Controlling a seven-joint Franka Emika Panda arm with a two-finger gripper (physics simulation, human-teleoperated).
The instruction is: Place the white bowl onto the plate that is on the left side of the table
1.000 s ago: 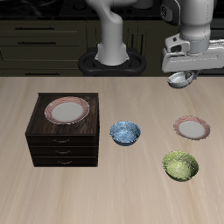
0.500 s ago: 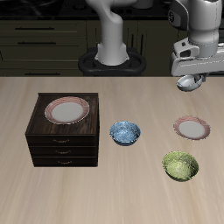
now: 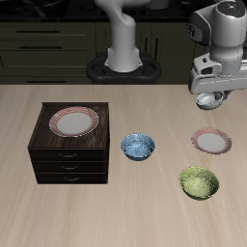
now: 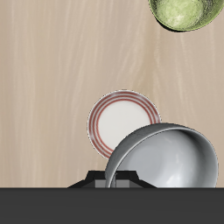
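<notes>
My gripper (image 3: 211, 91) is shut on the rim of the white bowl (image 3: 209, 98) and holds it in the air, tilted, behind the plate and well above the table. The plate (image 3: 210, 142), with a pink-red rim and pale centre, lies flat on the table beneath and a little nearer the table's front edge than the bowl. In the wrist view the white bowl (image 4: 168, 158) hangs close under the camera and overlaps the edge of the plate (image 4: 120, 122). A finger shows at the bottom centre there.
A dark wooden drawer cabinet (image 3: 69, 156) carries the other pink-rimmed plate (image 3: 73, 122) on top. A blue patterned bowl (image 3: 137, 147) sits mid-table. A green bowl (image 3: 199, 182) sits near the front edge, close to the plate, and also shows in the wrist view (image 4: 184, 12).
My gripper has carried the white bowl sideways to above the plate's far side and a little lower. Nothing else has moved.
</notes>
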